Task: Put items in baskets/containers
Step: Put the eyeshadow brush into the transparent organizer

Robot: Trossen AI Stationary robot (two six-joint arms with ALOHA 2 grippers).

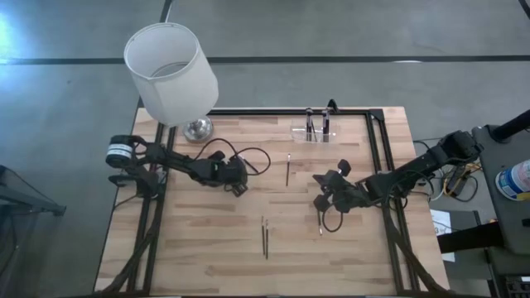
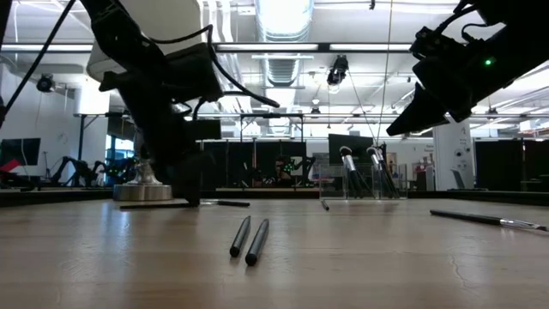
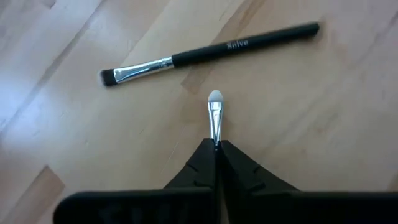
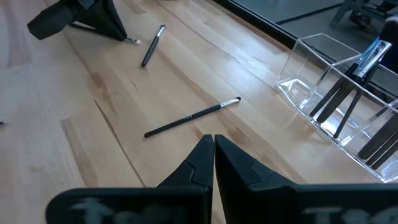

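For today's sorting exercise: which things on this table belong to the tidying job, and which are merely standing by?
Job: left gripper, shut on a white-tipped brush; loose brushes; clear holder.
Standing by: lamp; right gripper, shut, empty.

Two dark, matte-black six-joint arms are being shown. The left arm [image 1: 178, 164] is being seen as a chain of slim black links with a round silver-and-black cap at its base end, and thin black cables are being looped loosely beside its wrist. The right arm [image 1: 414, 170] is being seen as blocky black segments, with a black cable being curled under its wrist. A small green light is being shown on one dark wrist housing in the low view. Each gripper's fingers [image 4: 208, 163] are being seen as wedge-shaped black plastic pieces, stepped along their inner edges.
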